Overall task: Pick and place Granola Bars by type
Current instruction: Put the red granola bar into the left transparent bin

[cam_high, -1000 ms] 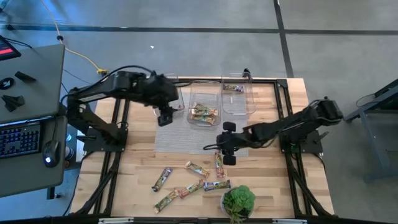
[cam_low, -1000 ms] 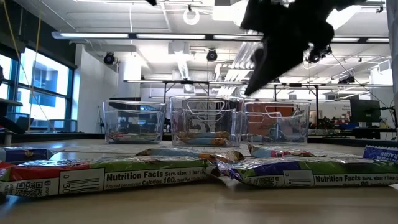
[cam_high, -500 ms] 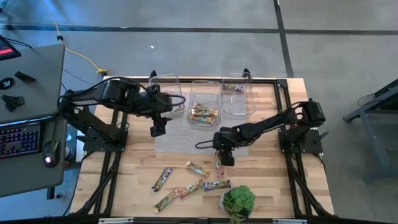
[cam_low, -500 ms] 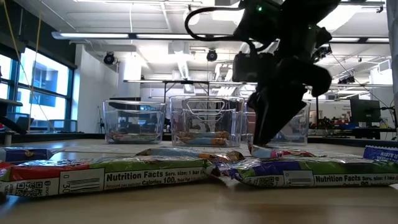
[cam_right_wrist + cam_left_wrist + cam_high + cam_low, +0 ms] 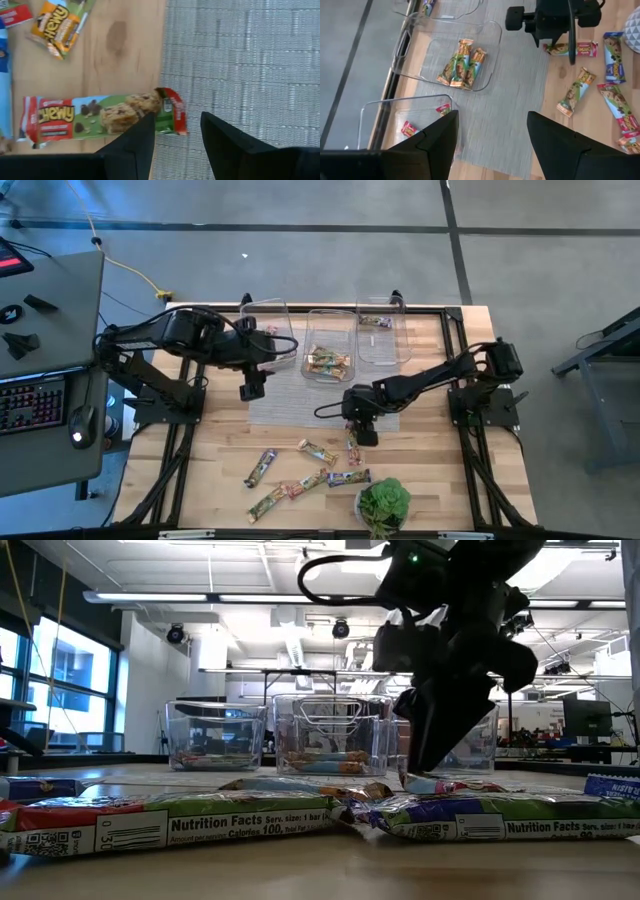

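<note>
We see the right gripper [image 5: 359,436] low at the centre of the high view, its fingers [image 5: 131,150] apart and straddling the end of a red-ended granola bar [image 5: 102,115] that lies where the grey mat [image 5: 290,402] meets the wooden table [image 5: 225,450]; whether they touch the wrapper we cannot tell. The left gripper [image 5: 250,390] hangs left of centre over the mat's edge, fingers spread with nothing between them. More loose bars [image 5: 305,470] lie scattered at lower centre beside the potted plant [image 5: 382,502]. At upper centre, three clear bins [image 5: 328,345] stand in a row, each with bars inside.
</note>
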Action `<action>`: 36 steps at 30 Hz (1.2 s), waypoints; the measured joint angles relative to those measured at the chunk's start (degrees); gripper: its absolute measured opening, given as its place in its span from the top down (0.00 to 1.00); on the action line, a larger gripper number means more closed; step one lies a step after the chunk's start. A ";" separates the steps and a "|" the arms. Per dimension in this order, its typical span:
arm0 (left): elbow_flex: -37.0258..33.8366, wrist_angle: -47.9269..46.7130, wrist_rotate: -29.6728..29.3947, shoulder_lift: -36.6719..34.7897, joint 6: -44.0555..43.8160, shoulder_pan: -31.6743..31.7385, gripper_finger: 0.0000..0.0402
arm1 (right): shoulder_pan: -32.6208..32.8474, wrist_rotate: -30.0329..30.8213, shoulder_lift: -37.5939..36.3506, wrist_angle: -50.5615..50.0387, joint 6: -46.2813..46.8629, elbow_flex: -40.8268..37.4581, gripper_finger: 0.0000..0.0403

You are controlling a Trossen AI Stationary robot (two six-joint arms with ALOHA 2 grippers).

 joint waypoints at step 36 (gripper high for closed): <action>-0.01 -0.42 -0.29 0.00 -1.51 0.00 0.43 | -0.09 -0.88 1.99 2.54 2.32 1.12 1.00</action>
